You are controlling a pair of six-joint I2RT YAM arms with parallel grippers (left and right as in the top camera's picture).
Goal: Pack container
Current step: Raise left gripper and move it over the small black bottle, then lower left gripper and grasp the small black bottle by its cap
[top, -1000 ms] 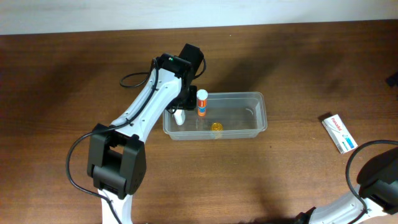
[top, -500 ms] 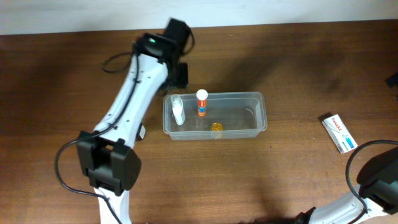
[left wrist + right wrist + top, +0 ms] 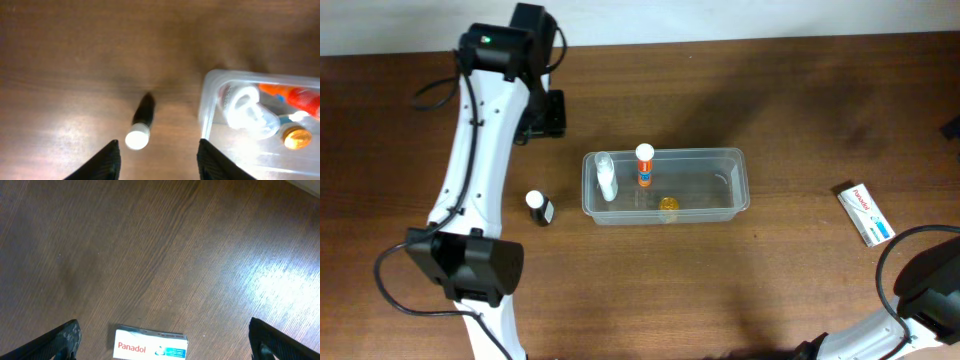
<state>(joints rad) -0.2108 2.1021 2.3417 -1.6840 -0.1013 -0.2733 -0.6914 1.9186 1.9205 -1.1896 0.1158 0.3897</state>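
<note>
While the left arm [image 3: 480,150] reaches over the 10 o'clock part of the tabletop [image 3: 790,290], the container [image 3: 732,190] sits near the middle of the overhead view, long side running from 9 to 3 o'clock, flat on the wood. Three things are in it. A white bottle [image 3: 607,178] with a clear cap is at its 9 o'clock end. An orange tube [image 3: 644,167] is just beside the bottle, toward 3 o'clock, with its white end pointing to 12 o'clock. A small round amber thing [image 3: 668,204] lies close to the 6 o'clock wall.

The left hand [image 3: 548,113] is at about 10 o'clock from the container and apart from it. From the left wrist, the left hand [image 3: 159,155] is released: its two fingers [image 3: 107,160] are spread with nothing between them but bare wood far below. A small dark bottle [image 3: 141,122] with a white cap shows beyond the fingers, and the container's rounded corner [image 3: 209,100] lies at its 3 o'clock. Seen from overhead, this dark bottle [image 3: 539,208] is out on the tabletop, near the container at roughly 8 o'clock and not touching it; I cannot tell whether it stands or lies.

The right hand [image 3: 165,332] is also released, its fingers [image 3: 67,337] wide apart at the lower corners of the right wrist view and holding nothing. Below it a white medicine box [image 3: 150,347] printed "Panadol" lies flat. From overhead the box [image 3: 865,214] is well apart from the container, at about 3 o'clock.
</note>
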